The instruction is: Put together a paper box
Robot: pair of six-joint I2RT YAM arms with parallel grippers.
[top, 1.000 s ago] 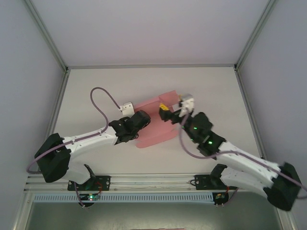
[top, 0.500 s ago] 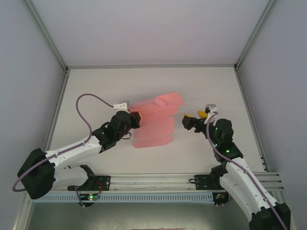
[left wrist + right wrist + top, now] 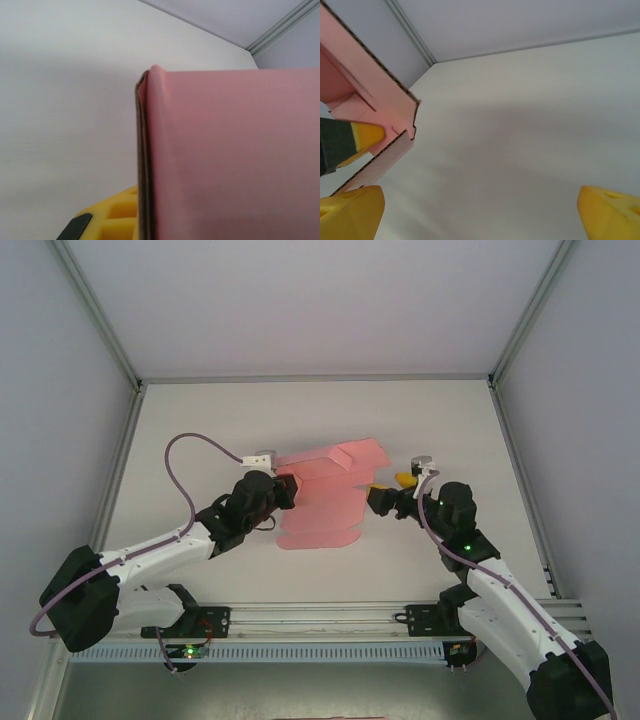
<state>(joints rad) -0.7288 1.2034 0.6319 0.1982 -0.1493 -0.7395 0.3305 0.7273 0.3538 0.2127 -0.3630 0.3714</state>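
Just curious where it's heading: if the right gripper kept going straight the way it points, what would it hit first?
Probably the paper box: the open right gripper points at its right edge, with one finger close beside the card. Depth is hard to judge.

The paper box (image 3: 325, 495) is seen as plain pink. Its cut edge is shown dark and dashed in the right wrist view, and brownish in the left wrist view. Yellow is worn by the fingertips (image 3: 606, 214) of the right gripper (image 3: 392, 490) and by a finger (image 3: 117, 215) of the left gripper (image 3: 282, 490), with a black patch at its near left. The table (image 3: 200, 430) is rendered off-white. The left arm (image 3: 160, 545) and right arm (image 3: 505, 595) are finished white with black joints, and purple cables (image 3: 185, 455) are trailed over them. Small green dots, possibly lights (image 3: 462, 538), are noted on the right arm.
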